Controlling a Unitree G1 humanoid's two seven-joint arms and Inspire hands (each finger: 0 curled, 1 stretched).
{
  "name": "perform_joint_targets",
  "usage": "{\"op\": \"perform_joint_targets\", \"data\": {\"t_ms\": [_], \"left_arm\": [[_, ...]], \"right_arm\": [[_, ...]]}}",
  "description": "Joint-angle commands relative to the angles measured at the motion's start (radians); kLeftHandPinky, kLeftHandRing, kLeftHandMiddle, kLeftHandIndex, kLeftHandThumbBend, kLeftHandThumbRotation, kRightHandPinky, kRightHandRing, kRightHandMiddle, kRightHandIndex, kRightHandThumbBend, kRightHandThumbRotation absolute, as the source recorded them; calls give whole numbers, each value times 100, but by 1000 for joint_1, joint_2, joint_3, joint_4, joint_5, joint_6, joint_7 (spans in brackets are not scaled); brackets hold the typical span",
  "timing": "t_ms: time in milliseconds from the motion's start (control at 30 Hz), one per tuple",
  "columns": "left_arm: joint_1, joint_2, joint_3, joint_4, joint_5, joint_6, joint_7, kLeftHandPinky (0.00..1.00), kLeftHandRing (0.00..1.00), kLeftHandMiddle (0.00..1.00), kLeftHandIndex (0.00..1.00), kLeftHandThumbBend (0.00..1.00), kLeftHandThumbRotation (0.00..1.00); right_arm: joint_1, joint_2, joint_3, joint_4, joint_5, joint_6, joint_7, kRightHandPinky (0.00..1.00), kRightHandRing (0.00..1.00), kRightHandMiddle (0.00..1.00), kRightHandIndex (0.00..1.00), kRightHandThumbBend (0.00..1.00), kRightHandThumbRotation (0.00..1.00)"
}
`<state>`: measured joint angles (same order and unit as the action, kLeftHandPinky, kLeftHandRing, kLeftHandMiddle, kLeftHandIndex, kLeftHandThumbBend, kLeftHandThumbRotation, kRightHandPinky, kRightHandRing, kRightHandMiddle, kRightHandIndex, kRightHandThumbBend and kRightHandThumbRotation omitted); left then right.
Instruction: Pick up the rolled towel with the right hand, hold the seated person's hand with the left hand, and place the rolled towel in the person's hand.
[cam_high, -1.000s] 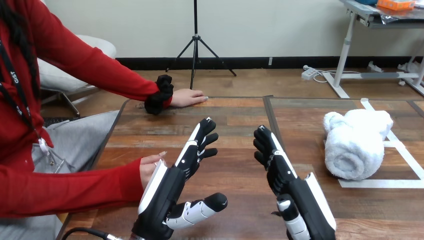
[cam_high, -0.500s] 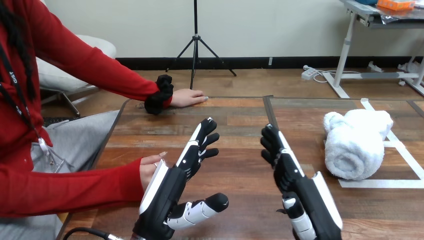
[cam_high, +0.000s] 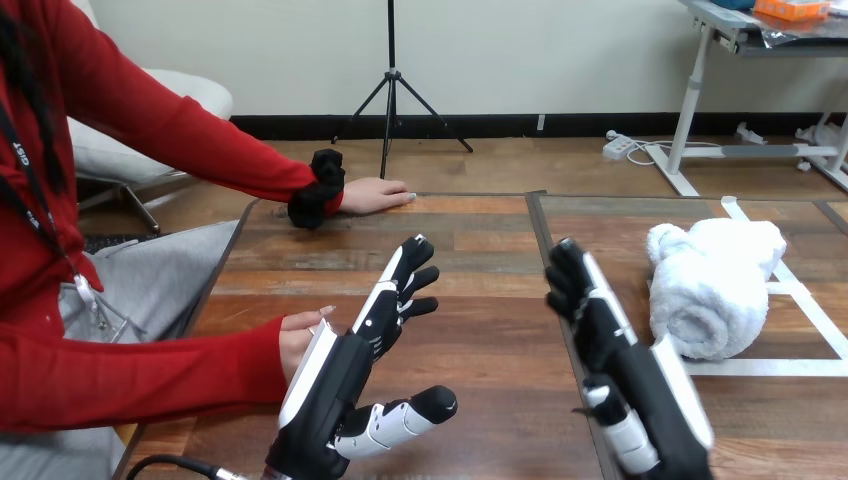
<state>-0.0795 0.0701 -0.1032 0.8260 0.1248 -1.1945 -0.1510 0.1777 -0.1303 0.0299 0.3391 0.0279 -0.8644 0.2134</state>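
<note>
Wooden counter (cam_high: 470, 240), with both machine arms raised above it. At right, the right robot hand (cam_high: 612, 345) has its fingers straight and its thumb apart; it holds nothing and stands near the rolled towel (cam_high: 712, 288) without touching it. This white rolled towel lies on its side at the counter's right, within a white tape outline (cam_high: 780, 367). At left, the left robot hand (cam_high: 345, 375) is spread and empty. Just beside its back lies the person's near hand (cam_high: 298, 338); contact cannot be judged. At the far edge, the person's far hand (cam_high: 377, 196) rests flat.
</note>
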Motion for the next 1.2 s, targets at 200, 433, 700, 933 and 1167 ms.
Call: {"op": "perform_joint_targets", "data": {"t_ms": [200,433,700,933,1167], "left_arm": [[-55,-12,3,-11,2,-8,16,85,93,97,99,100,79],[-54,-16,3,-9,9,-10,24,85,93,97,99,100,79],[-54,-18,3,-5,14,-10,32,85,93,97,99,100,79],[-50,-21,1,-6,11,-5,33,85,94,97,99,100,79],[-47,-22,-1,-9,15,-4,38,85,94,97,100,100,80]], "right_arm": [[-110,-8,-89,-127,-6,73,-88,95,96,99,100,100,87],[-135,-8,-137,-171,-34,141,-160,95,96,99,100,100,81],[-174,-17,-183,-209,-44,204,-221,97,97,100,100,100,73],[-215,-21,-221,-235,-55,253,-274,99,99,100,100,100,65],[-254,-31,-251,-252,-71,296,-316,100,100,100,100,100,62]]}}
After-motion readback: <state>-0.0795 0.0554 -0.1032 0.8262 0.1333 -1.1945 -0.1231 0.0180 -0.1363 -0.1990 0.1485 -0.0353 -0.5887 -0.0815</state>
